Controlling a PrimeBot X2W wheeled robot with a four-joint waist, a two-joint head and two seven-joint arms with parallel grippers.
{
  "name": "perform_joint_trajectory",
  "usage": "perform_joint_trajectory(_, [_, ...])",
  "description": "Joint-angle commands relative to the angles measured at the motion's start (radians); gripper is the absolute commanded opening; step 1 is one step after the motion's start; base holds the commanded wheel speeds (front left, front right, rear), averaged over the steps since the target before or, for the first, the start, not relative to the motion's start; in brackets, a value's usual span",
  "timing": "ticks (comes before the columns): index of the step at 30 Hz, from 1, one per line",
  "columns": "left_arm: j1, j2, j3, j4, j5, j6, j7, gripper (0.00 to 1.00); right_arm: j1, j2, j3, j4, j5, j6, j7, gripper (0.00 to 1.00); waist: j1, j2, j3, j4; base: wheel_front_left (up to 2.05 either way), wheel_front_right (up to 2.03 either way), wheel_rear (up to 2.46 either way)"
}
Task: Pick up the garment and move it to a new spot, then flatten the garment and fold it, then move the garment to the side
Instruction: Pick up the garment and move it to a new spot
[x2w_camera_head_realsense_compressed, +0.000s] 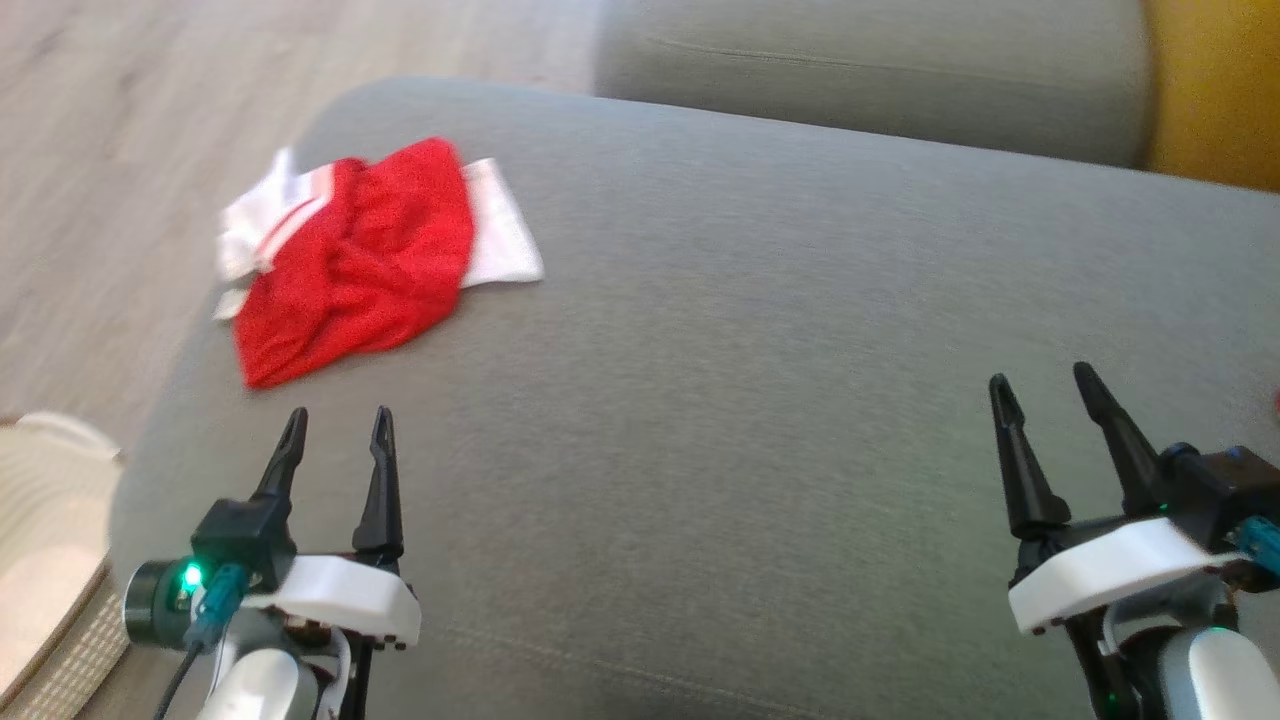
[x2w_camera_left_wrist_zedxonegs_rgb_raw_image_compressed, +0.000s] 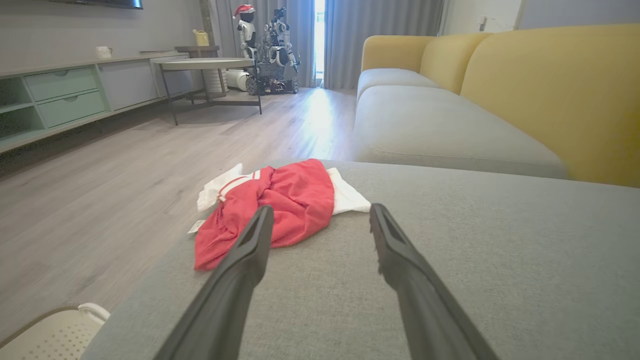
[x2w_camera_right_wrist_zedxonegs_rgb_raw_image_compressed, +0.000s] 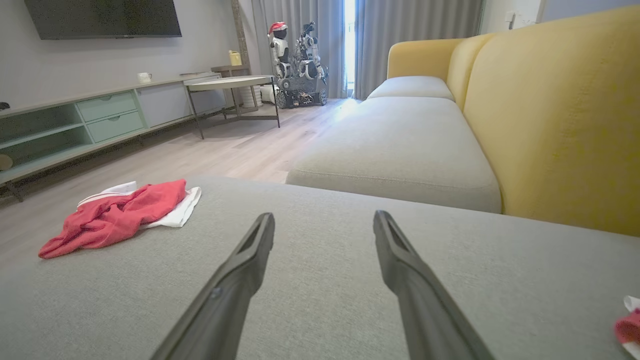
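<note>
A crumpled red and white garment (x2w_camera_head_realsense_compressed: 360, 250) lies near the far left edge of the grey sofa cushion (x2w_camera_head_realsense_compressed: 760, 400). In the left wrist view the garment (x2w_camera_left_wrist_zedxonegs_rgb_raw_image_compressed: 280, 205) sits just ahead of the left gripper's fingers (x2w_camera_left_wrist_zedxonegs_rgb_raw_image_compressed: 250, 260), slightly to their left. My left gripper (x2w_camera_head_realsense_compressed: 338, 425) hovers open a short way in front of it, empty. Far to the right, my right gripper (x2w_camera_head_realsense_compressed: 1045, 385) stands open over bare cushion, with nothing between its fingers. From the right wrist the garment (x2w_camera_right_wrist_zedxonegs_rgb_raw_image_compressed: 120, 212) shows well off to the left.
A pale woven basket (x2w_camera_head_realsense_compressed: 45, 560) stands on the wood floor beside the cushion's left edge. A second grey seat (x2w_camera_head_realsense_compressed: 870, 70) and the yellow sofa back (x2w_camera_head_realsense_compressed: 1215, 90) lie beyond. A small red and white scrap (x2w_camera_right_wrist_zedxonegs_rgb_raw_image_compressed: 629, 325) lies at the cushion's right. A low table and another robot stand far off.
</note>
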Motion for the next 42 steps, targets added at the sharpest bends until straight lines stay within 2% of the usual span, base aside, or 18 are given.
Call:
perform_joint_trajectory(1, [-0.063, 0.009, 0.042, -0.025, -0.004, -0.002, -0.012, 1.0, -0.031, -0.011, 0.027, -0.041, -0.011, 0.003, 0.001, 1.0, 0.0, 0.0, -0.003, 0.057, 0.0, 0.0, 0.0])
perform_joint_trajectory(10, [-0.058, 0.001, 0.056, -0.024, 0.003, -0.011, -0.012, 1.0, -0.04, -0.01, 0.047, -0.043, -0.015, 0.003, 0.005, 1.0, 0.0, 0.0, -0.006, 0.13, 0.0, 0.0, 0.0])
perform_joint_trajectory(26, [-0.073, -0.02, 0.075, -0.016, 0.018, -0.023, -0.012, 1.0, -0.051, -0.023, 0.053, -0.048, -0.015, 0.003, 0.016, 1.0, 0.0, 0.0, 0.012, 0.119, 0.0, 0.0, 0.0])
perform_joint_trajectory(36, [-0.289, -0.052, 0.147, 0.007, 0.027, -0.082, -0.012, 1.0, -0.132, -0.058, 0.062, -0.105, -0.019, 0.003, 0.049, 1.0, 0.0, 0.0, 0.172, 0.031, 0.0, 0.0, 0.0])
perform_joint_trajectory(42, [-0.508, -0.03, 0.19, 0.252, -0.001, -0.163, -0.012, 1.0, -0.202, -0.076, 0.081, -0.119, -0.011, 0.003, 0.053, 1.0, 0.0, 0.0, 0.297, -0.07, 0.0, 0.0, 0.0])
